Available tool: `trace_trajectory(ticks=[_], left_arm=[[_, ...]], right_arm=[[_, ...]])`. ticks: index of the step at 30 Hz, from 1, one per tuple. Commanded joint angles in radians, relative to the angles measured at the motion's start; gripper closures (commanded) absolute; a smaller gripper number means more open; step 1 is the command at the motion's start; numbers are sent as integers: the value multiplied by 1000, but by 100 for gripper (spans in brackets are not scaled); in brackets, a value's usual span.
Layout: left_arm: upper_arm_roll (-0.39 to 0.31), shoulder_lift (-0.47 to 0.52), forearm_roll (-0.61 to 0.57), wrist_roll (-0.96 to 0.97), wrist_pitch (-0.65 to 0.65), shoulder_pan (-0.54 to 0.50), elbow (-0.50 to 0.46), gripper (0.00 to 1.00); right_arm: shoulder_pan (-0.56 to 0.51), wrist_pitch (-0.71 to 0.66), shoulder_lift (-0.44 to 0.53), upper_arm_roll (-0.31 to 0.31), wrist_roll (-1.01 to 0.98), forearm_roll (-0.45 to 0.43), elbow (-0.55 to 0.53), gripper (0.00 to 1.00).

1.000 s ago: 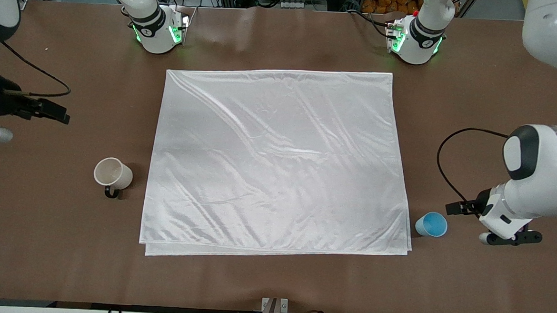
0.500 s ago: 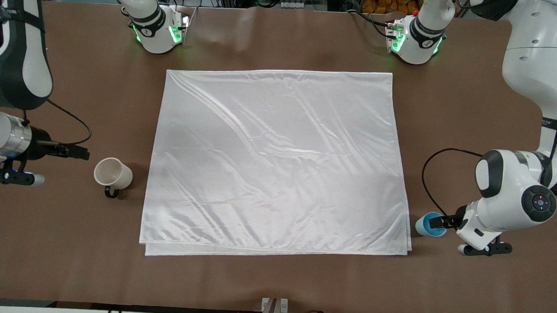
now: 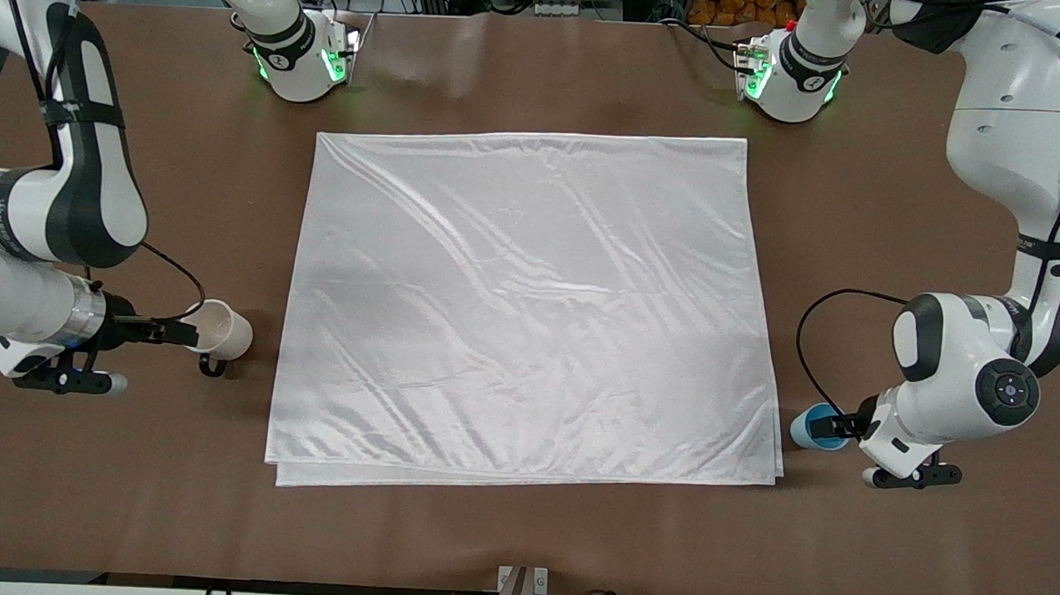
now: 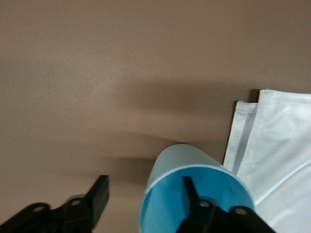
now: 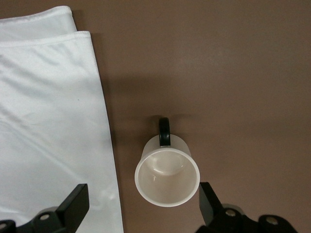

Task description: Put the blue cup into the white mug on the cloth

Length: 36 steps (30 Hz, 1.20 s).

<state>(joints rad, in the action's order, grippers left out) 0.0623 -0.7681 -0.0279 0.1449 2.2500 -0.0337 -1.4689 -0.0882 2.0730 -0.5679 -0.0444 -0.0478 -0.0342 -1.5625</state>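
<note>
We're at the reach-and-grasp step: both arms are down at their targets and nothing is lifted yet. Our left gripper (image 4: 146, 206) sits spread at the small light-blue tapered cup (image 3: 812, 427), one finger (image 4: 193, 194) dipped inside its rim and the other outside the wall. That cup stands on the brown table (image 3: 518, 533), just beside the big shiny white satin cloth (image 3: 529, 307) at the left arm's end. Our right gripper (image 5: 141, 206), fingers apart, brackets the cream-white ceramic mug (image 5: 167, 175) with its black loop handle, also off the cloth. Next, we'd judge, both need to pinch a wall firmly before carrying anything onto the cloth.
</note>
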Motion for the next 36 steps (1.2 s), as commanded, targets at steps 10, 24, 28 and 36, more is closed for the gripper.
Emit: trace_trajectory(ticks=[10,24,28,36], left_arm=[[7,1,-7,24,25,-3,-13,100],[10,49,-9,18,13,-3,-16,100],[11,93,-9,16,-39,-2,-14,100],[16,217,-9,4,-165,0,-11,100]], right_arm=[[-15,41,-96,-8,-11,-26,22,0],[-21,42,-113,-9,-12,-21,-11,68],[-22,42,-112,-9,-12,-18,-18,90],[-31,33,-106,-9,-11,-13,-16,100]])
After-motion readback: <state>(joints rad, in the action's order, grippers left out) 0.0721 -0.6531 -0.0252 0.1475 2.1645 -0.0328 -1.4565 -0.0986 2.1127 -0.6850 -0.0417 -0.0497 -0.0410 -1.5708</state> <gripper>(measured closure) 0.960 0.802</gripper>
